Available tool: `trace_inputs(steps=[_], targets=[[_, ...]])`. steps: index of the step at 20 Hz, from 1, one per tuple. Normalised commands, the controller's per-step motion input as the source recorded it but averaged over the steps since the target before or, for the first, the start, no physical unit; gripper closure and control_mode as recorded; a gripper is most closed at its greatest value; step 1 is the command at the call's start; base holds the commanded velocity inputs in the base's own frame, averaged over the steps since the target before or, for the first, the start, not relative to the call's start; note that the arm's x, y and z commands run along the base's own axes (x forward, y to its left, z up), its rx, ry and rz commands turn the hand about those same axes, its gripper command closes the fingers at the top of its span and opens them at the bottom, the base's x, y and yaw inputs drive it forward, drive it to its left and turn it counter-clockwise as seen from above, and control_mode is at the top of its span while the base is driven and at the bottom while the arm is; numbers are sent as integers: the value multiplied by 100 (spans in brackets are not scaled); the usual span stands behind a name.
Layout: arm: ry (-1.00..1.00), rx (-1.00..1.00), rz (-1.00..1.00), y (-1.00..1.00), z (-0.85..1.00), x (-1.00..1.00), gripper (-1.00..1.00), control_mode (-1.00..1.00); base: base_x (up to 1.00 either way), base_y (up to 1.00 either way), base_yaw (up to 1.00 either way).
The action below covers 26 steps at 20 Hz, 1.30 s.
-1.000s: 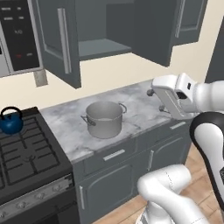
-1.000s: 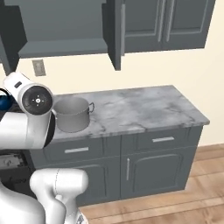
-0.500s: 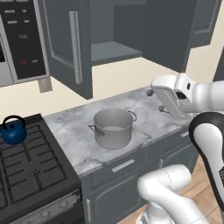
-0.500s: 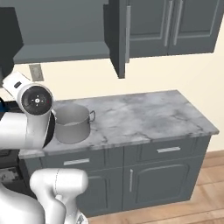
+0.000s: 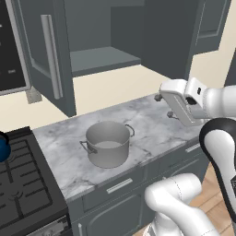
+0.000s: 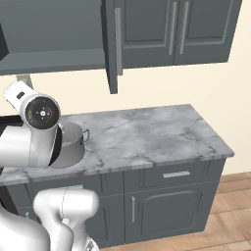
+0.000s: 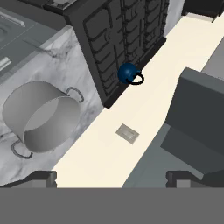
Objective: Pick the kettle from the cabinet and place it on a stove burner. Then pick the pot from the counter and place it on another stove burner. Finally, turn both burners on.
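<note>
— Left base view: where's the arm?
— Raised over the counter (image 5: 64, 156); the hand juts left, right of the pot (image 5: 108, 144). Kettle (image 5: 3, 148) sits on the stove (image 5: 23, 193).
— Right base view?
— Elbow hides part of the pot (image 6: 73, 142).
— Hand view?
— Gripper (image 7: 111, 177) spread wide, empty, well above pot (image 7: 39, 116) and kettle (image 7: 129, 73).

One pot, one kettle, one stove, one open cabinet

A single grey pot (image 5: 108, 144) stands on the counter (image 5: 156, 124), with two loop handles. One dark-blue kettle (image 7: 129, 73) sits on the stove (image 7: 122, 35) beside that counter. Above the counter hangs one open cabinet (image 5: 101, 60) with one shelf inside; one wall plate (image 7: 127, 133) sits on the wall above the counter.
</note>
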Motion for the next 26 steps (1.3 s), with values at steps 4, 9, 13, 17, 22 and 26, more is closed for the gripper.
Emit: trace_inputs(steps=[4, 9, 13, 17, 22, 26], targets=[[0, 0, 0, 0, 0, 0, -100, 100, 51, 0, 3], [0, 0, 0, 0, 0, 1, -100, -100, 16, 0, 0], [6, 0, 0, 0, -14, 3, -100, -100, 0, 0, 0], [12, 0, -2, 0, -22, 0, -100, -100, 0, 0, 0], [9, -1, -7, 0, -30, 2, -100, -100, 0, 0, 0], [6, -7, -12, 0, -42, 4, -100, -100, 0, 0, 0]])
